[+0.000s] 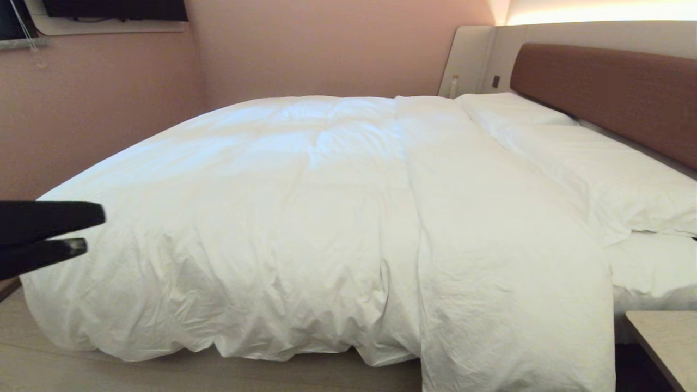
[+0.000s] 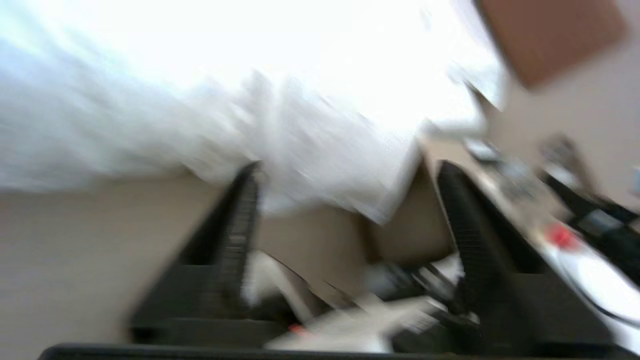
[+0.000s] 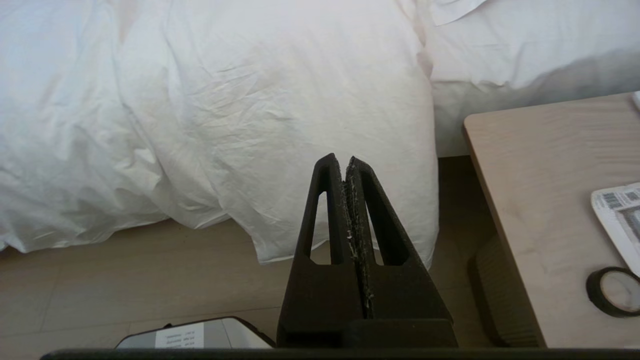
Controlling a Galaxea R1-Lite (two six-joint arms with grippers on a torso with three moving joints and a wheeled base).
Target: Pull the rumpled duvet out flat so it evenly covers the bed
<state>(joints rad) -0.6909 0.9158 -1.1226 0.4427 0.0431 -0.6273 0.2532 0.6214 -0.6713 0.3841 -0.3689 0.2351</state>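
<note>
Duvet: the thick, puffy white duvet lies spread over most of the bed, softly wrinkled, its near edge hanging to the pale wood floor – lowest at about 5 o'clock in the head view.
Pillows: two flat white pillows sit at 2 to 3 o'clock, against the brown padded headboard.
Left gripper: the black left gripper enters at 9 o'clock in the head view, its two fingers apart with nothing between them, just beside the duvet's left corner; the left wrist view is smeared.
Right gripper: the black right gripper has its fingers pressed together, holding nothing – in front of the hanging duvet edge, apart from it as far as can be told.
Bedside table: a pale wooden table stands at the bed's right, carrying a roll of black tape and a printed paper.
Writing: the paper's print and a white label at the right wrist view's edge are too small to read.
</note>
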